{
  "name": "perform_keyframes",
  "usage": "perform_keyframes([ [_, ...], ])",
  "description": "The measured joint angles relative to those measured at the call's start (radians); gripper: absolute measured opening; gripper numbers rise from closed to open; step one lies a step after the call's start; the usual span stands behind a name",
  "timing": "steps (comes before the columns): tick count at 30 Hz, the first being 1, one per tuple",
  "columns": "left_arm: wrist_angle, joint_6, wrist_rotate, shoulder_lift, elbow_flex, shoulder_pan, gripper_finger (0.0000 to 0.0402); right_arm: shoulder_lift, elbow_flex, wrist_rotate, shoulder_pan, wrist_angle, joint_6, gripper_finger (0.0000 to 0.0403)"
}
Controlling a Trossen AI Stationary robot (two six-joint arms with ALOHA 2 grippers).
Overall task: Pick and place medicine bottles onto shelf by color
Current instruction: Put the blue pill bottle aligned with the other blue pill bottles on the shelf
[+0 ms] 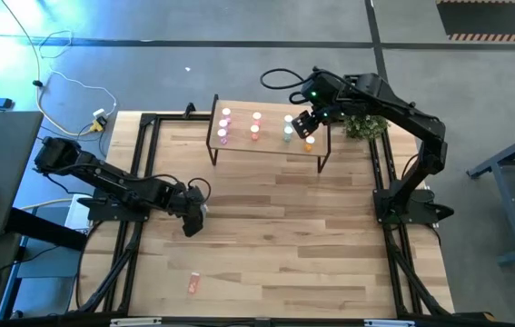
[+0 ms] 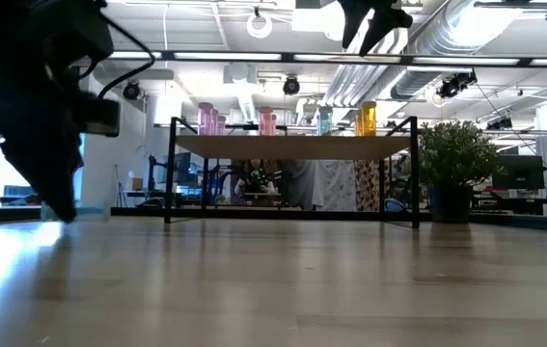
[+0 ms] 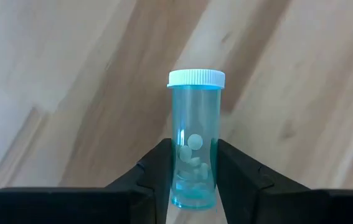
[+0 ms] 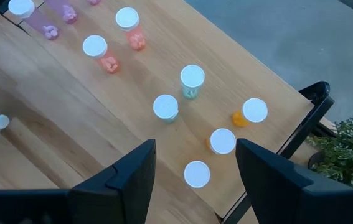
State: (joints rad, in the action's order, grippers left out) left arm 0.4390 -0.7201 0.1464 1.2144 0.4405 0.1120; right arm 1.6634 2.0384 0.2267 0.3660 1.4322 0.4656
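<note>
**Teal bottle clamped by left gripper**

Left gripper (image 3: 192, 180) holds a pale teal medicine bottle (image 3: 195, 140), fingers (image 3: 157, 177) pressed on both sides of its lower half, white cap beyond the tips, low over the tabletop (image 1: 284, 236). Right gripper (image 4: 195, 171) half open, nothing between its fingers, above the shelf (image 4: 132, 143); orange bottles (image 4: 223, 142) directly below it.

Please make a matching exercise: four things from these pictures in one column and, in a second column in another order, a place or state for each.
Things:
1. blue-green bottle
2. right gripper
3. pink bottle
4. plant

Places or states:
A. lying on the table, near its front edge
B. open, above the shelf's orange bottles
C. beside the shelf's right end
D. level between the left gripper's fingers

Pairs: 1-D, 2-B, 3-A, 4-C
</note>
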Motion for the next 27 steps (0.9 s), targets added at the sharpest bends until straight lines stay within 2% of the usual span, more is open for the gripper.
perform_keyframes([
  [6, 0.001, 0.040, -0.007, -0.002, 0.066, 0.000, 0.0097, 0.000, 0.000, -0.066, 0.000, -0.005, -0.009, 0.0213],
  [16, -0.010, 0.186, 0.004, -0.003, 0.203, -0.050, 0.0098, 0.000, 0.000, -0.269, 0.000, -0.109, -0.095, 0.0213],
  [22, -0.076, 0.276, 0.008, -0.004, 0.266, -0.118, 0.0099, 0.000, 0.000, -0.366, 0.000, -0.170, -0.132, 0.0213],
  [27, -0.200, 0.300, 0.002, -0.004, 0.299, -0.173, 0.0099, 0.000, 0.000, -0.401, 0.000, -0.209, -0.127, 0.0213],
])
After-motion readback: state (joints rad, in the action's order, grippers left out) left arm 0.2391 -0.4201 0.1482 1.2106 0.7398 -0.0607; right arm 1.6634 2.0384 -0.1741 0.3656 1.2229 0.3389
